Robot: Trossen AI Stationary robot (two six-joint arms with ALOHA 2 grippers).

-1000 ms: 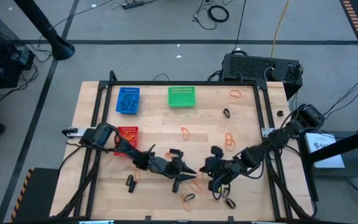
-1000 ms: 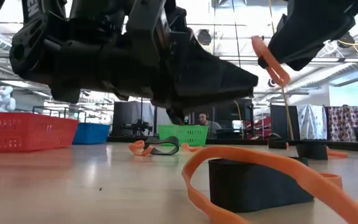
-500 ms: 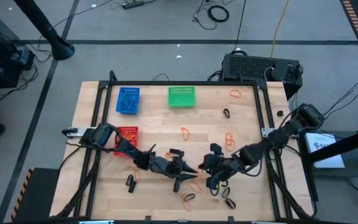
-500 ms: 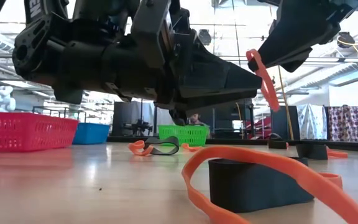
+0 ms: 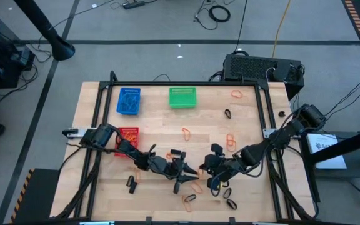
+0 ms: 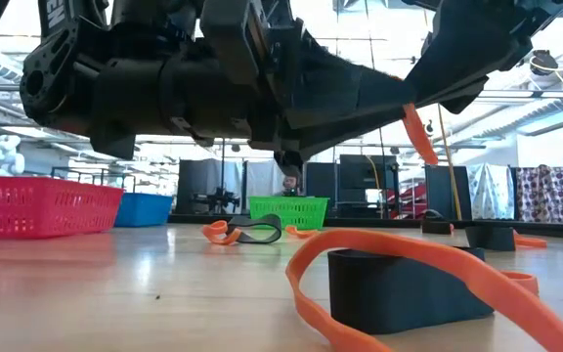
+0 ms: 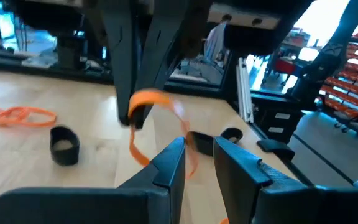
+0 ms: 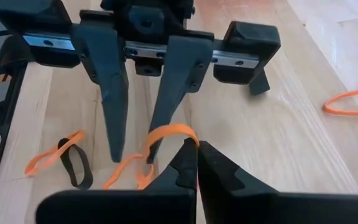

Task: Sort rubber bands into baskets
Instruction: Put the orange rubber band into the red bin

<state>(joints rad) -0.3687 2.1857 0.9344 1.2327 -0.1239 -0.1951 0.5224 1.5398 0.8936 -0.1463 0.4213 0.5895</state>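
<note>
Between the two arms, above the table's near middle, hangs an orange rubber band. My right gripper comes in from the right and is shut on it. My left gripper faces it from the left, level and open, its fingers at the band. The blue basket and the green basket stand at the far edge. The red basket sits partly under the left arm. Other rubber bands, orange and black, lie loose on the wood. My left gripper has the tip of one open finger against the band's loop, coming level from the table's left; the other finger stands free beside it. My right gripper pinches the band's near end between its two fingertips, slanting down from the right. The band is lifted clear of the table and hangs below the fingers.
Close to the low camera lie a black band with an orange band draped over it. More bands lie near the front edge. A black box stands beyond the far right corner.
My left gripper has tipped its fingertips up and rolled a little, so one tip now meets the hanging band. My right gripper has carried the band slightly toward the left gripper, and the band has swung from a broad loop to hang narrower.
</note>
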